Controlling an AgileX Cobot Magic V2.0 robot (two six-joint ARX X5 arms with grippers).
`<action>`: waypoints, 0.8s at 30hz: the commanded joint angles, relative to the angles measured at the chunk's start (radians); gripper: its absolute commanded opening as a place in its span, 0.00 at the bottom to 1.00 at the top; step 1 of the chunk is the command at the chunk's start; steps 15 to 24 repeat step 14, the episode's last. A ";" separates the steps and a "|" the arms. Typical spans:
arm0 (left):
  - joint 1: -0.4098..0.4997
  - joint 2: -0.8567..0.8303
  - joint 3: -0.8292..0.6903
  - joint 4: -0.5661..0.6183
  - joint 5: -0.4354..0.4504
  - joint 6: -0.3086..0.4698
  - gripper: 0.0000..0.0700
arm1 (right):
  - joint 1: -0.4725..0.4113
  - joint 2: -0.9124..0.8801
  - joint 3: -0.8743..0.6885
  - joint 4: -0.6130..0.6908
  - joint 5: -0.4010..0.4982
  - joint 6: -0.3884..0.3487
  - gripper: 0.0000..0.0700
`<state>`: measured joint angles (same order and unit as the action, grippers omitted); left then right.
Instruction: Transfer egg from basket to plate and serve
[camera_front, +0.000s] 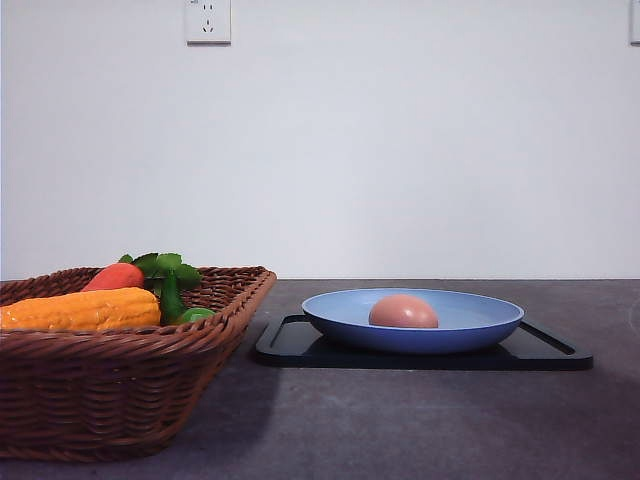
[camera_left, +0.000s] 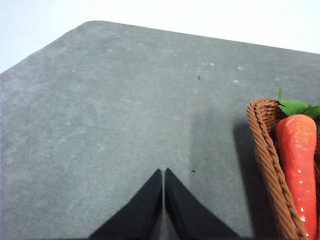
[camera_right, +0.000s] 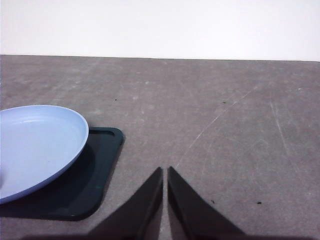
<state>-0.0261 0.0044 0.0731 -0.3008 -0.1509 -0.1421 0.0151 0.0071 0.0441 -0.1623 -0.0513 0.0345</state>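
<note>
Already the egg (camera_front: 403, 312) lies in the plate (camera_front: 480, 330) on the tray (camera_front: 545, 355), beside the basket (camera_front: 120, 400); both grippers (camera_left: 163, 172) (camera_right: 165, 170) are pressed together, empty, probably parked clear.

White wall (camera_front: 400, 150), wall socket (camera_front: 208, 21), grey tabletop (camera_front: 420, 420)
</note>
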 joint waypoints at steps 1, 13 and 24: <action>0.003 -0.002 -0.026 -0.013 0.003 -0.002 0.00 | 0.002 -0.003 -0.004 0.011 0.002 0.014 0.00; 0.003 -0.002 -0.026 -0.014 0.003 -0.002 0.00 | 0.002 -0.003 -0.004 0.011 0.002 0.014 0.00; 0.003 -0.002 -0.026 -0.013 0.003 -0.002 0.00 | 0.002 -0.003 -0.004 0.011 0.002 0.014 0.00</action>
